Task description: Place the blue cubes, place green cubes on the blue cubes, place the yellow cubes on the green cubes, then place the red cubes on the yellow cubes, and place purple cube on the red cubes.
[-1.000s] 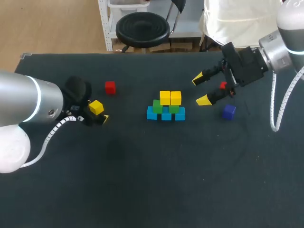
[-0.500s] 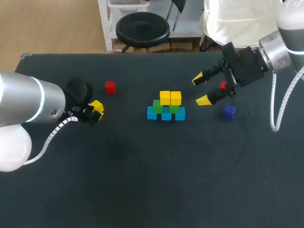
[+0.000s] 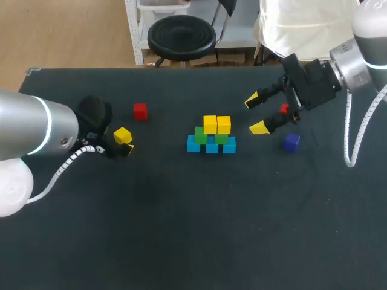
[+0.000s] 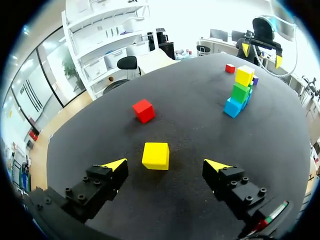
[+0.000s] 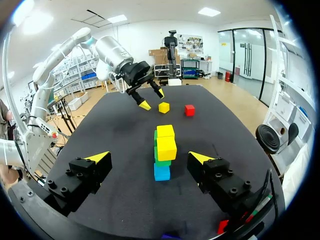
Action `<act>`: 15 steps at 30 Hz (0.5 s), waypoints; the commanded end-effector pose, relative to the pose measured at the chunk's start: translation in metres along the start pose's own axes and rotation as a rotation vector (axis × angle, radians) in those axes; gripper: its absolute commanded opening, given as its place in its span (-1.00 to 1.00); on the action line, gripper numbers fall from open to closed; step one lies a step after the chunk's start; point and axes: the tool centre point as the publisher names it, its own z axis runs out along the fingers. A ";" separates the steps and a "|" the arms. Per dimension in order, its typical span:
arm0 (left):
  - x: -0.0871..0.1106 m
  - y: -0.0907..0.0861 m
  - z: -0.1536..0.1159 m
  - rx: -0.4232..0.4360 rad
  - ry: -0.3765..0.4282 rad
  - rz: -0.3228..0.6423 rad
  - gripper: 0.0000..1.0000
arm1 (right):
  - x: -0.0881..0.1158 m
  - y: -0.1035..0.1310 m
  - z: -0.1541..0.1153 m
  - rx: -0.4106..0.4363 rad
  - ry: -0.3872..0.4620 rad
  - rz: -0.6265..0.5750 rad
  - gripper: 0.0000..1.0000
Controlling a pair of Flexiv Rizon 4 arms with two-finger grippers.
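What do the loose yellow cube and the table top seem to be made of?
Yellow cube: probably painted wood or hard plastic; flat matte faces, crisp edges, no gloss.
Table top: likely black cloth or felt mat; dull, no reflections.

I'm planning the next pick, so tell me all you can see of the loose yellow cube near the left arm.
The small plain yellow cube looks solid and smooth. It sits flat on the black table, between the open fingers of the left tool, touching neither, and apart from the small red cube.
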 end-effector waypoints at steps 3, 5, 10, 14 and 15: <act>-0.007 0.008 0.020 -0.005 0.021 0.013 1.00 | 0.000 0.001 0.000 0.002 0.000 0.000 1.00; -0.009 0.010 0.024 -0.008 0.029 0.013 1.00 | 0.000 0.001 0.000 0.002 0.000 0.000 1.00; -0.004 0.017 0.030 -0.014 0.058 0.012 1.00 | 0.000 0.001 0.000 0.002 0.000 0.000 1.00; -0.001 0.019 0.032 -0.016 0.074 0.008 1.00 | 0.000 0.001 0.000 0.002 0.000 0.000 1.00; -0.001 0.019 0.032 -0.017 0.077 0.006 1.00 | 0.000 0.001 0.000 0.002 0.000 0.000 1.00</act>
